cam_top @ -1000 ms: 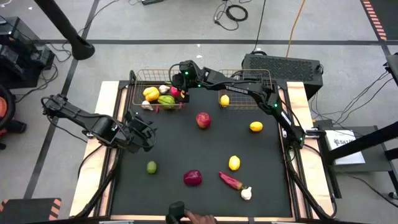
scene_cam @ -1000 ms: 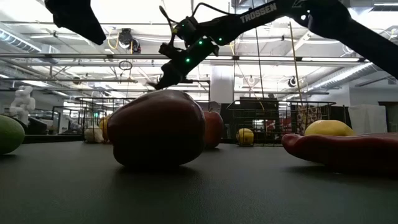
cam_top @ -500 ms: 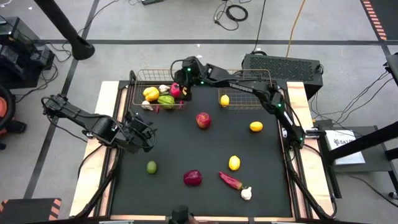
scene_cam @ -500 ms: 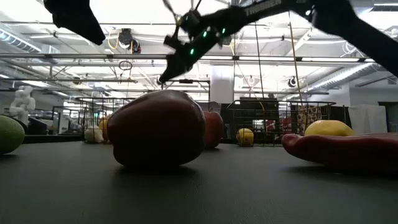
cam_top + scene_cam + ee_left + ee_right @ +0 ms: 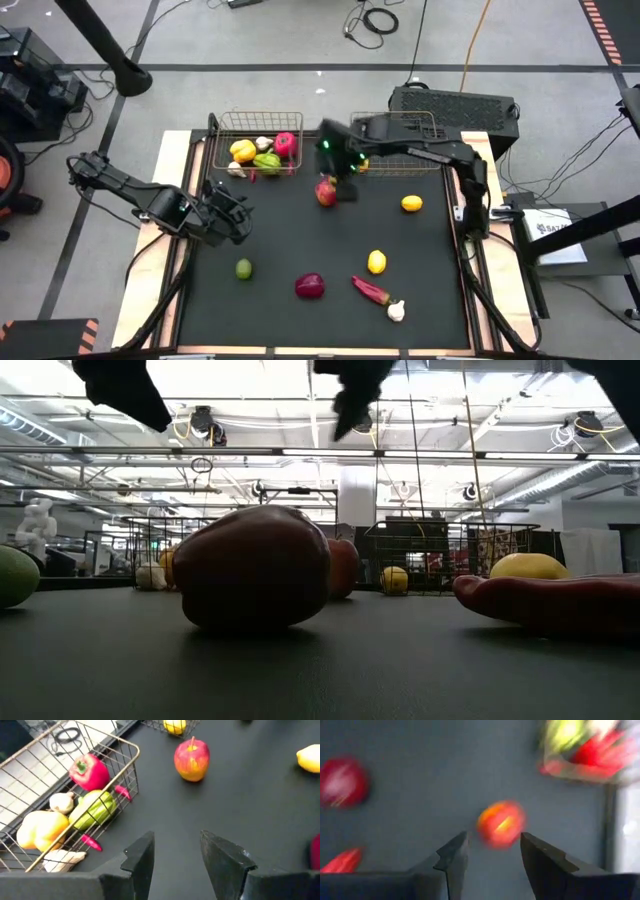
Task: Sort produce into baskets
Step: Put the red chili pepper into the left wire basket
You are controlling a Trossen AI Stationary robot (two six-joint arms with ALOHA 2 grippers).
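- Left basket (image 5: 222, 123): I see it at the far side of the mat, holding a red pepper (image 5: 286, 144), a yellow pepper (image 5: 242, 151), a green pepper (image 5: 267, 161), garlic (image 5: 263, 143) and small red chillies (image 5: 123, 793).
- Right basket (image 5: 432, 125): beside the first, with one lemon (image 5: 173, 726) inside; my right arm crosses over it.
- Red apple (image 5: 326, 192): on the mat just in front of the baskets, between them.
- Loose produce on the mat: two lemons (image 5: 411, 204) (image 5: 376, 262), a lime (image 5: 244, 268), a purple bell pepper, a red chilli (image 5: 370, 290) touching a garlic bulb (image 5: 396, 311).
- Right gripper (image 5: 491, 851): just above the apple, fingers parted and empty.
- Left gripper (image 5: 176, 856): at the mat's left edge, near the left basket, fingers parted, holding nothing.
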